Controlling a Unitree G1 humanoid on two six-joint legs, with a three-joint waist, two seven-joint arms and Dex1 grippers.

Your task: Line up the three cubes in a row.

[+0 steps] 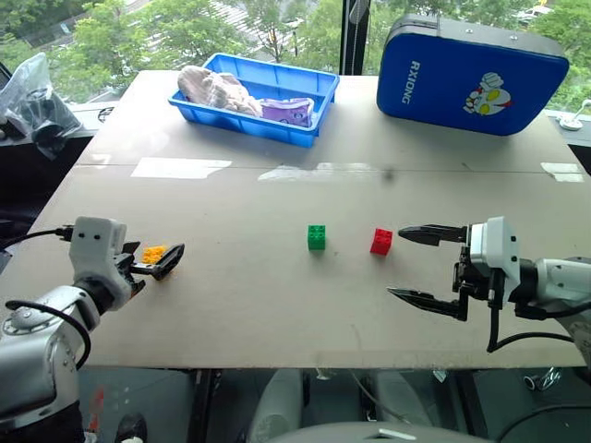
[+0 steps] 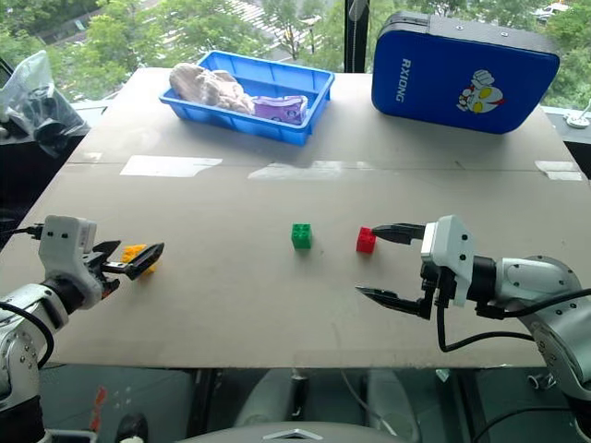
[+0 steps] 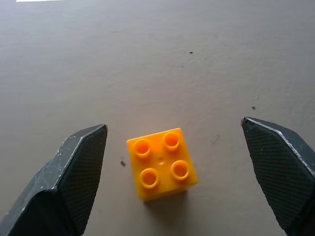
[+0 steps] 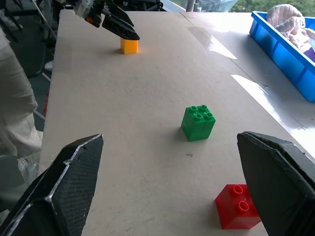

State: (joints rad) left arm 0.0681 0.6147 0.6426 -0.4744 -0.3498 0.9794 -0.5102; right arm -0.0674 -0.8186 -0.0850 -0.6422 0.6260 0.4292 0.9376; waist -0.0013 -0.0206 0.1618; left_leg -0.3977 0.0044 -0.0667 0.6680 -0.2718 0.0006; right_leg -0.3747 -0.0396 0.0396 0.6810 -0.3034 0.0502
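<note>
The yellow-orange cube lies studs up on the table at the left, between the fingers of my open left gripper, which touch it on neither side. Near the table's middle sits the green cube, with the red cube a short way to its right. My right gripper hovers just right of the red cube, pointing left, its fingers wide open and holding nothing. In the right wrist view the green cube, red cube and yellow-orange cube lie ahead of it.
A blue tray holding cloth items stands at the back centre. A big blue case stands at the back right. A plastic-wrapped dark bundle lies off the table's left side. The table's front edge runs just below both grippers.
</note>
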